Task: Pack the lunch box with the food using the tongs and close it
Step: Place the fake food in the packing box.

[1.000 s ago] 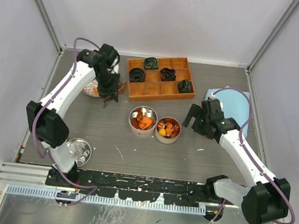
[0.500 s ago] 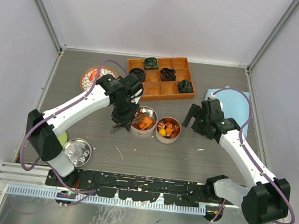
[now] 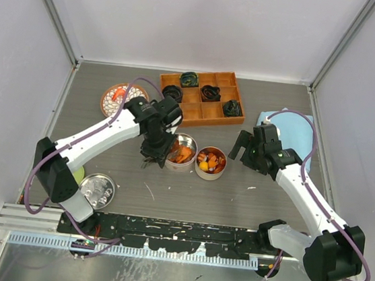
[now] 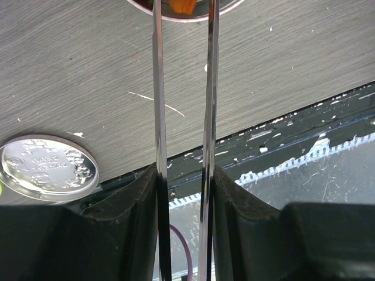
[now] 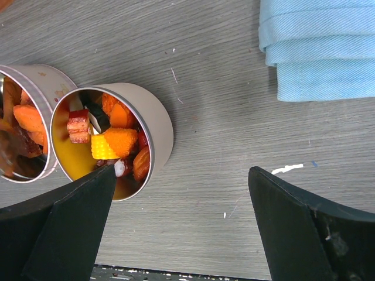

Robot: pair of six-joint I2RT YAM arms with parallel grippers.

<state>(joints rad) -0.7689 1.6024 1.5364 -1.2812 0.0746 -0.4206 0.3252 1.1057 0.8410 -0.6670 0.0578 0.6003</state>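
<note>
Left arm outstretched, left tool clamped on the tongs over a tin; right tool wide apart.

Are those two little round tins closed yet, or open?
Open. The left tin and right tin show food inside, uncovered; one silver lid lies flat on the table near the left arm's base.

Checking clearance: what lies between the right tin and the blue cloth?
Only bare grey table between tin and cloth, per the right wrist view; the open right gripper hangs above.
</note>
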